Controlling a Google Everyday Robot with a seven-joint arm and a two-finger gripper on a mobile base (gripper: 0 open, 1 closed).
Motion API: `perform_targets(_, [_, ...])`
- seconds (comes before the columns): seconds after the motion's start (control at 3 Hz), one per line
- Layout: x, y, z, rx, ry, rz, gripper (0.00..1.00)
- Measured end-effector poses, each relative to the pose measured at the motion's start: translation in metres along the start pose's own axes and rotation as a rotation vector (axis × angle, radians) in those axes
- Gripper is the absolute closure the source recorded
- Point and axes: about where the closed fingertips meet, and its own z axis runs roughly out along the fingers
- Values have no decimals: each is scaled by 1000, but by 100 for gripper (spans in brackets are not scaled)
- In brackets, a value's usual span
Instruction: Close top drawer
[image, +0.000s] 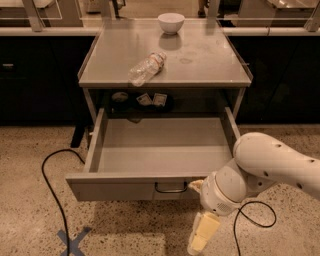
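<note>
With the top drawer (160, 150) fully out, the gripper (201, 236), whose opening I cannot tell, hangs below the drawer front's right part, so this looks like the approach, and an inward push comes next.

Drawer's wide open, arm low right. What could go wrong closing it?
The end effector hangs below the front of the wide grey metal top drawer, right of its dark wire handle; an off-centre push might skew it.
The clear plastic bottle lying on the tabletop could roll if it slams.

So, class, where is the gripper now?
Camera view: the gripper hangs low, right of centre, just below the open top drawer's front, right of its handle.
</note>
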Motion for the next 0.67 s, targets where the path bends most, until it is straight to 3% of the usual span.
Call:
perform_targets(0.33, [0,0,0,0,0,0,0])
perform_targets(0.67, [-5,-15,4,7,14,-11,0])
